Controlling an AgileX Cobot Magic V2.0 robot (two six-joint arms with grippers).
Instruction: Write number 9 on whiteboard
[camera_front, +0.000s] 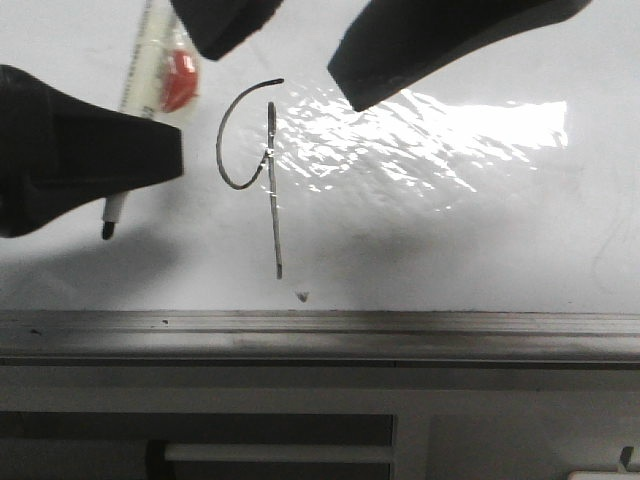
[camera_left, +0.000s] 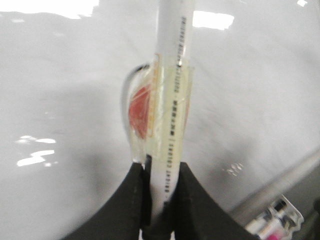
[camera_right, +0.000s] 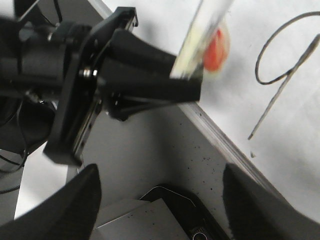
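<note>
The number 9 (camera_front: 250, 170) is drawn in thin black line on the whiteboard (camera_front: 450, 240), an open loop with a long stem. It also shows in the right wrist view as the number 9 (camera_right: 280, 70). My left gripper (camera_front: 165, 125) is shut on a white marker pen (camera_front: 150, 60) with a red blob (camera_front: 180, 80). The pen's black tip (camera_front: 107, 230) points down at the board, left of the figure. In the left wrist view the gripper (camera_left: 162, 172) clamps the pen (camera_left: 172, 100). My right gripper (camera_front: 285, 72) hangs open above the figure, empty (camera_right: 160, 200).
A grey metal rail (camera_front: 320, 335) runs along the board's near edge. A small dark speck (camera_front: 302, 296) lies below the stem. Bright glare (camera_front: 430, 135) covers the board right of the figure. A dark device (camera_right: 200, 210) lies below the rail (camera_right: 220, 135).
</note>
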